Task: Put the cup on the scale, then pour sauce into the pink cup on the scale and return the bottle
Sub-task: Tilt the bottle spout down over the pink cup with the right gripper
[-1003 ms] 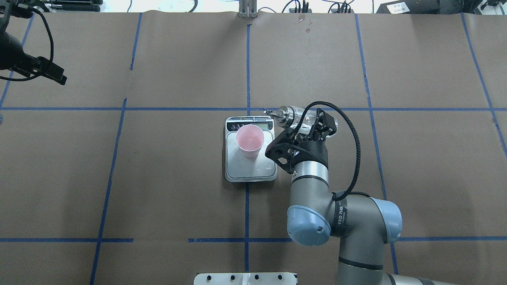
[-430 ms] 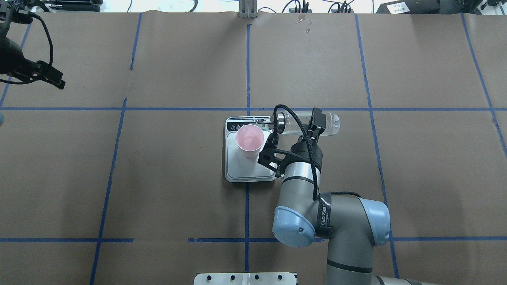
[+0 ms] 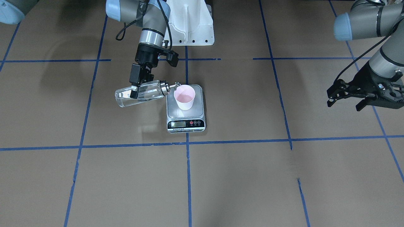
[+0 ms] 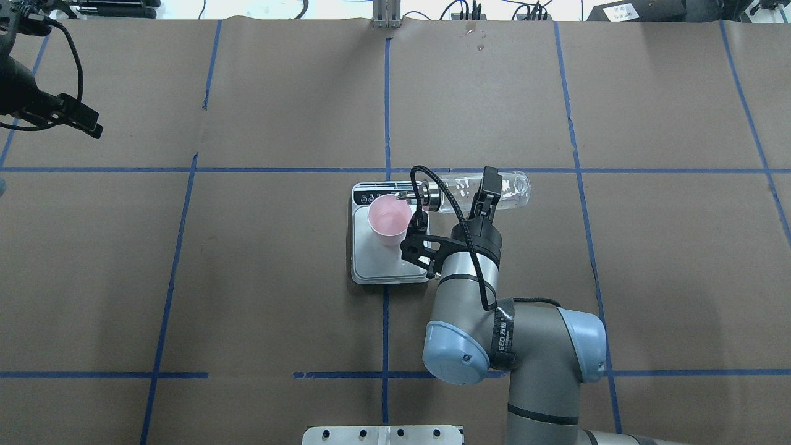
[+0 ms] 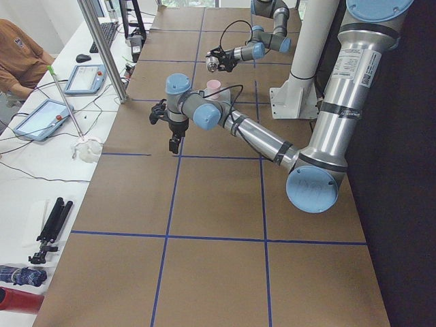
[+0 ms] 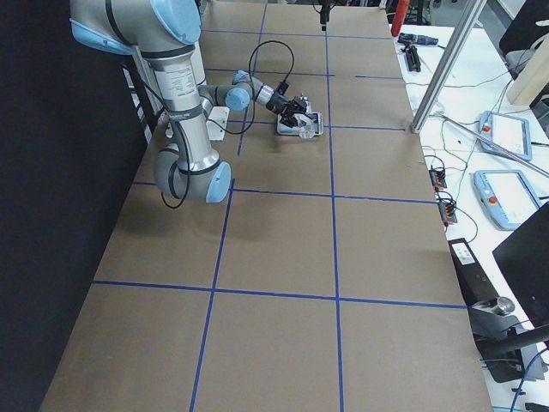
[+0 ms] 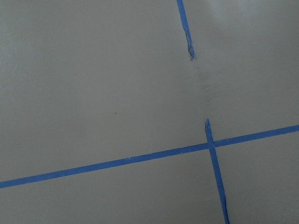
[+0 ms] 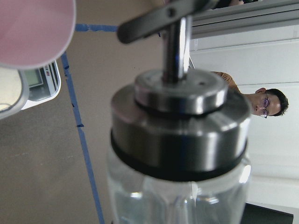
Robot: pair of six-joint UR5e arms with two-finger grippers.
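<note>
Nearest the robot's base, we see the right arm (image 4: 513, 346) stretched out over the counter (image 4: 247, 296), its jaws clenched across the middle of the bottle (image 4: 510, 187). We find the bottle held off the counter and tipped almost level, with its base to the right and its metal collar and spout (image 4: 405, 195) to the left. Clear sauce (image 3: 148, 94) shows inside the glass; we cannot tell whether any is running from the spout.

Just left of the wrist sits the scale (image 4: 383, 266), flat on the middle of the counter, with its display strip along the far edge. The cup (image 4: 389, 217) stands upright on the far half of the platform, mouth up. The spout tip reaches over the cup's far right rim.

Farther off, at the far left of the counter, the left arm (image 3: 385, 61) hangs above the brown paper, well apart from everything else. From the front we see its jaws released, holding nothing.
</note>
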